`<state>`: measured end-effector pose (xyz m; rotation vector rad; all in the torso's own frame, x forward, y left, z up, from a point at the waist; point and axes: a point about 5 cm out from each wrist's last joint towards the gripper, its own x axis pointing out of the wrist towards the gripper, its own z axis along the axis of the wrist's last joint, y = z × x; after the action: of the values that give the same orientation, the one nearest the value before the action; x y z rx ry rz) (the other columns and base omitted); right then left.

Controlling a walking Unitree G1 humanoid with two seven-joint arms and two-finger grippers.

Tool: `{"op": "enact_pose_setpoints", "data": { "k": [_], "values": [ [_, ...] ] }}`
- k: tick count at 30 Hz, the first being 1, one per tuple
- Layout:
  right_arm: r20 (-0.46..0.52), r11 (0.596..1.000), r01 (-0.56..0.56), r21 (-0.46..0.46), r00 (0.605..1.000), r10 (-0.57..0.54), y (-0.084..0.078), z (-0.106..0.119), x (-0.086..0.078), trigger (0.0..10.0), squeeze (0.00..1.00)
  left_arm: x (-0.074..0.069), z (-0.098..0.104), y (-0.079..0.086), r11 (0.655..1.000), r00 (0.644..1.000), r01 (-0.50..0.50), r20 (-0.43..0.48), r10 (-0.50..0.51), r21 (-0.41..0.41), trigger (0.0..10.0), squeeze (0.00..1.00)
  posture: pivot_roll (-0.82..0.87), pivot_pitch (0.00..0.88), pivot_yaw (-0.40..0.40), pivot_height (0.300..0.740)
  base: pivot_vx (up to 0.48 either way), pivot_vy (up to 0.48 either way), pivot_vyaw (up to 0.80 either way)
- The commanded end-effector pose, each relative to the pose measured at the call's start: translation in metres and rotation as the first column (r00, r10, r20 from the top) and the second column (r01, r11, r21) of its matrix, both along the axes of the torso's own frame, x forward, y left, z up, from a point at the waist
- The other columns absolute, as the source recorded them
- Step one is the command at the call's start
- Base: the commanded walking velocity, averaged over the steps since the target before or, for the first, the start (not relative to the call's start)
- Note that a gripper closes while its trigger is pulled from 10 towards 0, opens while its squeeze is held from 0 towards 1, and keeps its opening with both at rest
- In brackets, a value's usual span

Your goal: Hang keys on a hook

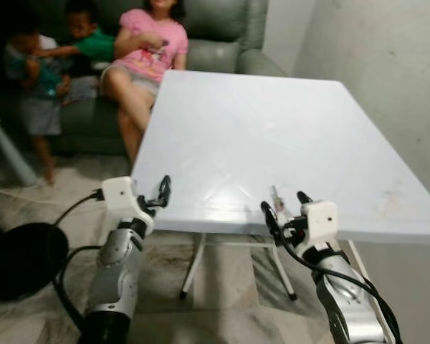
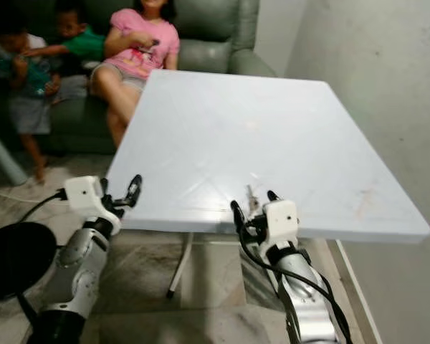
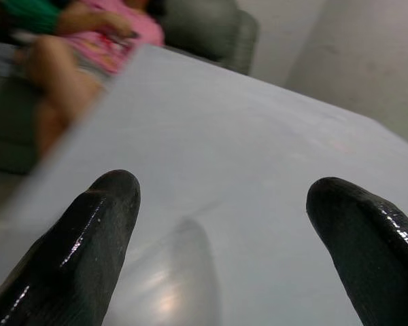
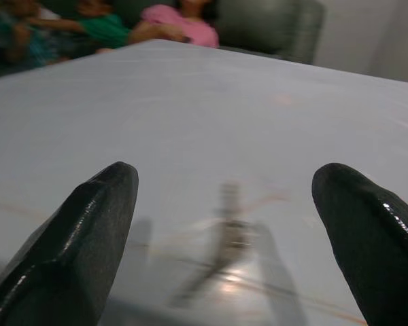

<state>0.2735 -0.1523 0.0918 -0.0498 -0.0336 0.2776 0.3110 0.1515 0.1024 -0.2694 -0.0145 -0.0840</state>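
Table: our landmark is the white table [image 1: 272, 122], and we stand at its near edge.
Keys: we see the keys [image 1: 276, 197] lying flat on the table close to that near edge; in the right wrist view they [image 4: 224, 238] are blurred, so we cannot make out their parts.
Right gripper: our right gripper [image 1: 285, 204] sits at the table's near edge with its fingers spread wide, one on each side of the keys and not touching them.
Left gripper: our left gripper [image 1: 158, 193] is at the table's near left corner, fingers apart and holding nothing, pointing across the tabletop.
People: two people [image 1: 93, 50] sit and one stands at a green sofa [image 1: 229, 36] beyond the table's far left corner.
Floor: a black round object [image 1: 18, 258] lies on the floor left of the table.
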Motion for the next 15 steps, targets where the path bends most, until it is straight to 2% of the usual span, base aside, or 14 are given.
{"op": "enact_pose_setpoints", "data": {
  "k": [1,15],
  "values": [
    [0.003,1.000,0.012,-0.006,1.000,-0.012,-0.0054,0.0018,0.0001,10.0,0.00,0.0022,0.0017,-0.0108,1.000,1.000,0.029,-0.003,-0.029,0.006,10.0,0.00,0.02,0.001,-0.061,0.732,0.000,0.000,0.00],
    [-0.031,1.000,-0.023,-0.005,0.999,0.023,-0.0053,-0.0014,-0.0001,10.0,0.00,-0.0011,0.0013,-0.0186,0.998,0.999,0.042,0.007,-0.042,0.039,10.0,0.00,0.02,0.010,-0.061,0.732,0.000,0.000,0.00]
  ]
}}
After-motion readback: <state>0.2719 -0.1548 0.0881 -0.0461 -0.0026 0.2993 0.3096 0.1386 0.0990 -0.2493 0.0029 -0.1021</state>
